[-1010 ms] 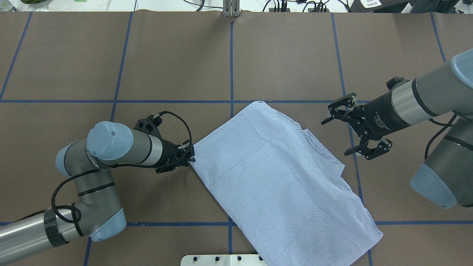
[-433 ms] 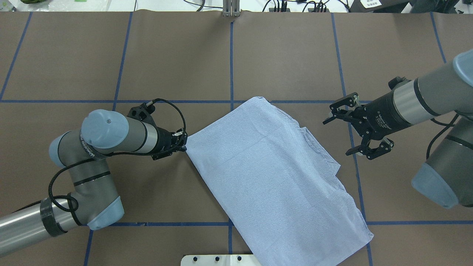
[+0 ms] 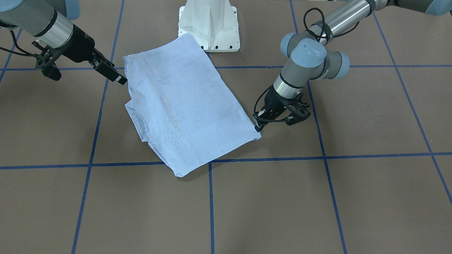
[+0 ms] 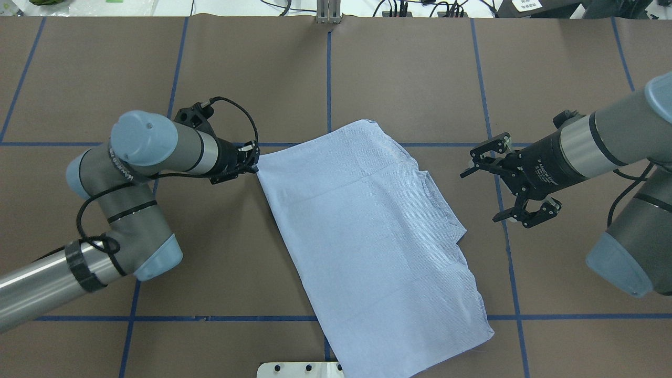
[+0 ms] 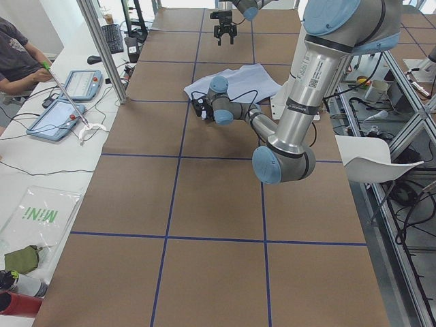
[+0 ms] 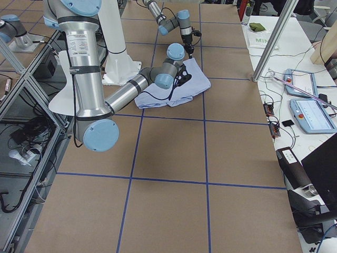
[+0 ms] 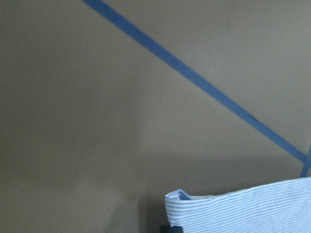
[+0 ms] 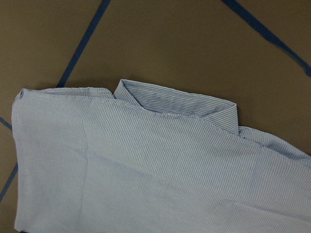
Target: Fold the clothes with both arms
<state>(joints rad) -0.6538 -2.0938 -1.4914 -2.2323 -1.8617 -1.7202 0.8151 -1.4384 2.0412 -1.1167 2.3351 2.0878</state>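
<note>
Brown table [image 4: 367, 68], blue tape grid: your shirt [image 4: 367, 236] lies folded into a slanted rectangle mid-table, one end at the foot of the pedestal [image 3: 209, 24]. It looks light and limp, likely to slide and wrinkle, so take it at corners or seams and keep it low and taut. Your left gripper [image 4: 255, 167] is clamped closed on its left corner. Your right gripper [image 4: 480, 194] hangs spread wide and empty, near the collar [image 4: 436, 191] edge, not touching.
</note>
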